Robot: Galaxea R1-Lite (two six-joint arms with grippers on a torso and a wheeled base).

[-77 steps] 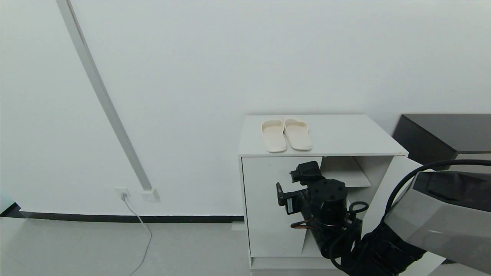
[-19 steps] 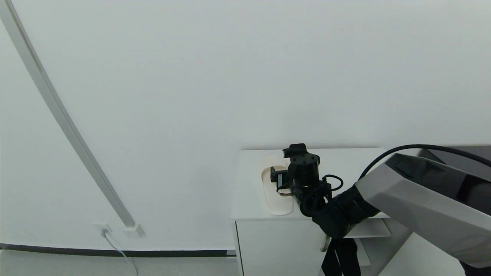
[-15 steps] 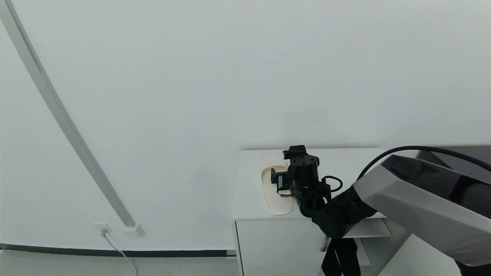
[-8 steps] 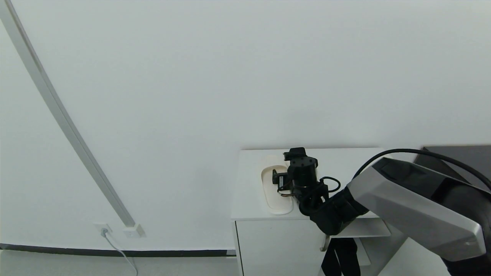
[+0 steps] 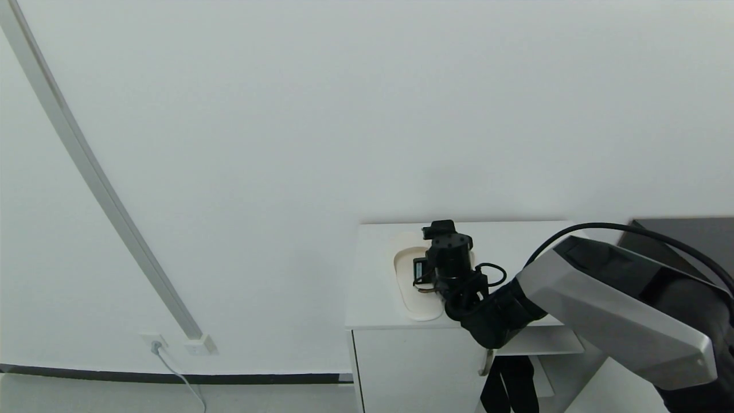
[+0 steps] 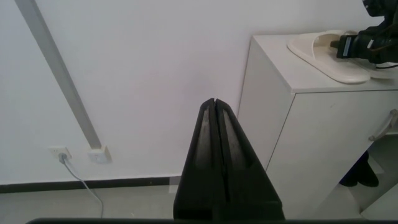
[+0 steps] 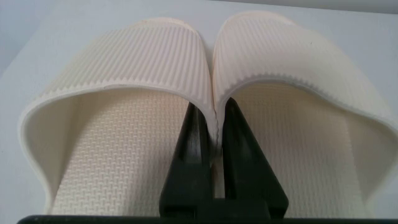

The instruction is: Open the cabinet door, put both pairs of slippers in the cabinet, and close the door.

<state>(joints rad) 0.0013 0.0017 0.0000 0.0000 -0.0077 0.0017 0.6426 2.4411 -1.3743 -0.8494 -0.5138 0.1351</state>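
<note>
A pair of cream slippers point(image 7: 124, 149) lies side by side on the white cabinet's top point(image 5: 373, 287). My right gripper point(image 7: 214, 115) is on them, one finger inside each slipper. It is shut on the two inner strap edges, pressed together. From the head view, my right wrist point(image 5: 450, 258) covers the right slipper, and the left slipper point(image 5: 413, 292) shows beside it. My left gripper point(image 6: 214, 106) is shut on nothing. It is held level, a little higher than the cabinet's top, to the left of the cabinet point(image 6: 311, 143). The cabinet's left door point(image 5: 413, 373) is shut, and the right side stands open with a shelf point(image 5: 553, 341).
The white wall runs right behind the cabinet. A grey cable duct point(image 5: 97, 183) slants down it to a socket with a cord point(image 5: 155, 346). A dark tabletop point(image 5: 688, 229) stands to the right. Something black point(image 5: 507, 387) hangs below the shelf.
Five seconds ago my right arm was low before the open compartment; the head camera has since risen, and the arm is up at the slippers. In the last second, the left slipper slid slightly right.
</note>
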